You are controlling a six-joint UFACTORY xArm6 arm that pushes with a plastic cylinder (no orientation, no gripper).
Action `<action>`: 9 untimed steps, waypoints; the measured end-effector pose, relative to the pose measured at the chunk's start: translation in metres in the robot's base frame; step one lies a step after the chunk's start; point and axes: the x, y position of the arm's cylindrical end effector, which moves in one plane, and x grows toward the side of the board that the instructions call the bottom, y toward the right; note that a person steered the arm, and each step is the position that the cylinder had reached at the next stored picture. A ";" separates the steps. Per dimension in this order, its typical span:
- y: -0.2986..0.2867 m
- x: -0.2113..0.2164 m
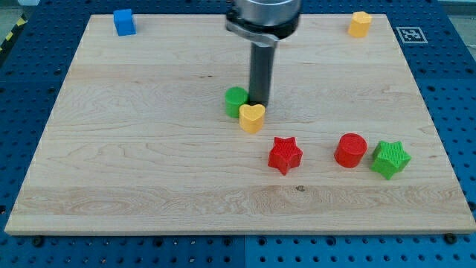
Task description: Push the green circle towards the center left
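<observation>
A pale wooden tabletop lies on a blue perforated base, which carries a small black-and-white marker at the upper right of the frame. Nearest, lower right, sit a red star, a red cylinder and a green star; near the centre a yellow heart touches and partly hides the green circle, with my tip just right of that circle. Farthest, a blue cube sits upper left and a yellow block upper right; the arm has no jaws and is cut off at the top edge.
</observation>
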 end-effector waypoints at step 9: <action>-0.165 0.053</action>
